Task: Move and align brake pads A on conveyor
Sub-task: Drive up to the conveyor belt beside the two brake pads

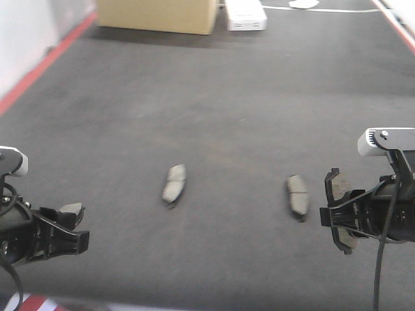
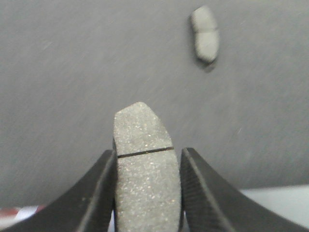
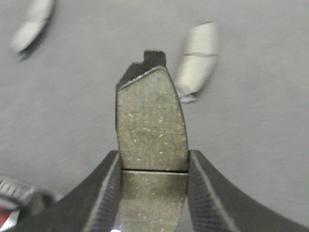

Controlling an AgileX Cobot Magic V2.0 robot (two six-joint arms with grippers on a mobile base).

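Observation:
Two brake pads A lie flat on the dark grey conveyor (image 1: 227,110): one left of centre (image 1: 174,184), one right of centre (image 1: 297,196). My left gripper (image 1: 72,223) hovers at the lower left, shut on a third pad (image 1: 71,209); in the left wrist view that grooved pad (image 2: 142,130) sits between the jaws of the left gripper (image 2: 147,157). My right gripper (image 1: 331,217) at the lower right is shut on a fourth pad (image 1: 338,188), held on edge. The right wrist view shows this pad (image 3: 150,121) clamped in the right gripper (image 3: 153,164), with a lying pad (image 3: 197,60) just beyond.
A cardboard box (image 1: 159,14) and a white box (image 1: 245,14) stand at the belt's far end. Red edge strips run along the left (image 1: 39,71) and right (image 1: 399,23). The belt's near edge lies just below both grippers.

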